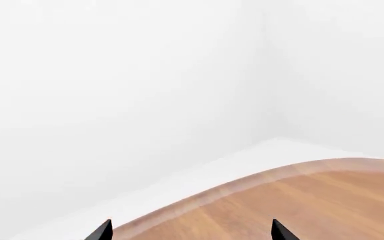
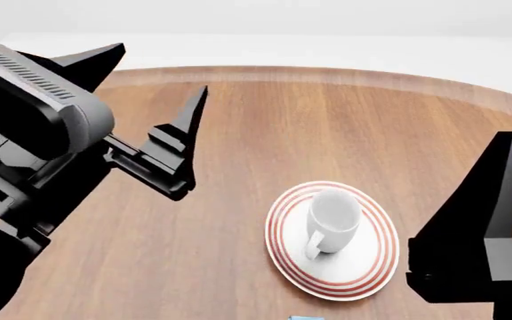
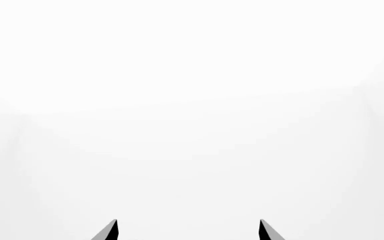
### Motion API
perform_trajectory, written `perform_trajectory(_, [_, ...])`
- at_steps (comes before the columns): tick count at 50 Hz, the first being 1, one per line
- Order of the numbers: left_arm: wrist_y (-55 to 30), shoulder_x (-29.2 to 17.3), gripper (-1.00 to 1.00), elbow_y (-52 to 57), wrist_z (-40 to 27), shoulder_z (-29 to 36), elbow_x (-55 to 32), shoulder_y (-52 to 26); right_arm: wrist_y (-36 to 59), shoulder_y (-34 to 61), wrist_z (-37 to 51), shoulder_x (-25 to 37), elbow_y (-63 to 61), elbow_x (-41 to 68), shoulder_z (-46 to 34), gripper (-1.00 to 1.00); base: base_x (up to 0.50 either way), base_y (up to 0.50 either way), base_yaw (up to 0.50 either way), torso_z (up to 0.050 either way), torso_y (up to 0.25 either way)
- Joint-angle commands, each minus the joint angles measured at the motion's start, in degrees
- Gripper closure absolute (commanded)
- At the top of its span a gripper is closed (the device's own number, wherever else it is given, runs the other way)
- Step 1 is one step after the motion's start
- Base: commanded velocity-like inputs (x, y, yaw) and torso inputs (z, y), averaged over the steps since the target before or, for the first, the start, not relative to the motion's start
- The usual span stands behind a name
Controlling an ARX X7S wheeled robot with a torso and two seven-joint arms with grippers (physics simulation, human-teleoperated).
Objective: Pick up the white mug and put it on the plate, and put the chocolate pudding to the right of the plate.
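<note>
White mug (image 2: 335, 215) upright on plate (image 2: 371, 267) — handle toward the robot.

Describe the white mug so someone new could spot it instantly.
Start at the round wooden table in the head view and find the plate with red rings near its front edge. The white mug stands upright on that plate, handle toward the robot. It is plain glossy white, without the plate's red rings.

chocolate pudding (image 2: 304, 317) cut off by bottom edge, mostly unseen
</note>
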Motion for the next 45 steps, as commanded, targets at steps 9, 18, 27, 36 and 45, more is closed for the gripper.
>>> perform_trajectory(9, [4.4,-5.6,-1.00,2.5,-0.7,-3.3,2.1,2.2,4.6,0.9,-0.6,-0.1,-3.2,-2.0,0.2,-1.00,0.00,0.00,0.00,0.000,0.000])
perform_trajectory(18, [5.2,-7.2,-1.00,3.5,-0.6,-3.8,2.3,2.6,11.4,2.9,5.6,6.7,-9.1,-0.1,-4.3,-1.00,0.00,0.00,0.00,0.000,0.000])
perform_trajectory(27, [5.8,-7.2,-1.00,4.0,-0.4,-3.7,2.8,3.2,3.2,39.0,50.2,40.0,-9.1,9.5,-55.0,-1.00,0.00,0.00,0.00,0.000,0.000])
perform_trajectory(36, [6.1,-7.0,-1.00,3.9,0.2,-3.8,2.5,3.5,9.9,67.2,65.2,39.3,-9.1,21.7,-89.2,-1.00,0.00,0.00,0.00,0.000,0.000])
perform_trajectory(45, [5.5,-7.4,-1.00,4.0,0.0,-4.3,1.5,2.8,12.6,64.2,65.2,40.1,-9.1,23.6,-85.9,-1.00,0.00,0.00,0.00,0.000,0.000])
